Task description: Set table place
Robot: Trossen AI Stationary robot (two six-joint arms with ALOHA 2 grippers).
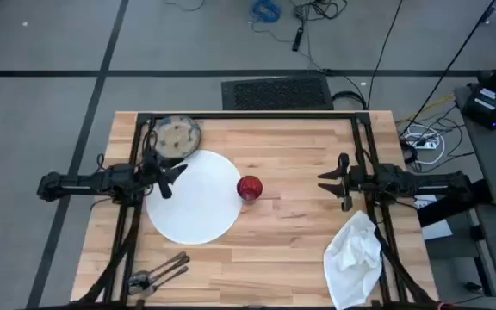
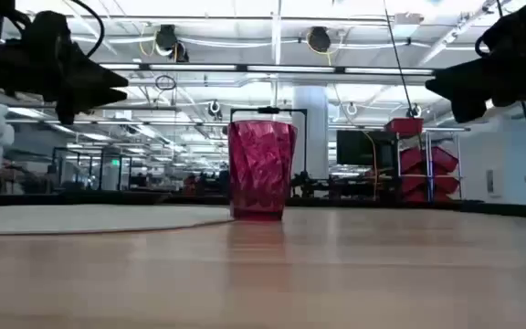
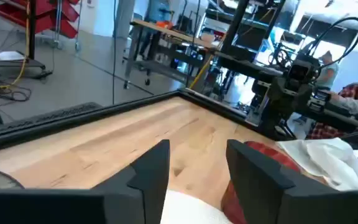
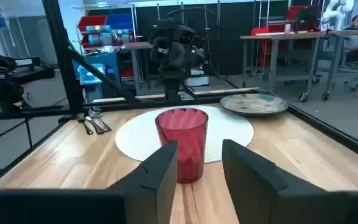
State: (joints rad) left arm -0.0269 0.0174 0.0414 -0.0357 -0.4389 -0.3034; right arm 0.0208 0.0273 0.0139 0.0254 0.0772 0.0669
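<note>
On the table (image 1: 282, 232) a large white placemat (image 1: 198, 196) lies left of centre. A small red cup (image 1: 249, 189) stands upright on its base at the placemat's right edge. A speckled plate (image 1: 176, 136) sits at the far left, at the placemat's far edge. Dark cutlery (image 1: 158, 273) lies near the front left corner. A crumpled white napkin (image 1: 354, 257) lies at the front right. My left gripper (image 1: 172, 175) hovers open over the placemat's left part. My right gripper (image 1: 327, 181) hovers open to the right of the cup, which shows in the right wrist view (image 4: 181, 142) beyond the fingers.
Black frame rails (image 1: 248, 117) run along the table's far edge and down both sides beside the arms. Bare wood lies between the cup and my right gripper and along the near middle (image 1: 265, 267).
</note>
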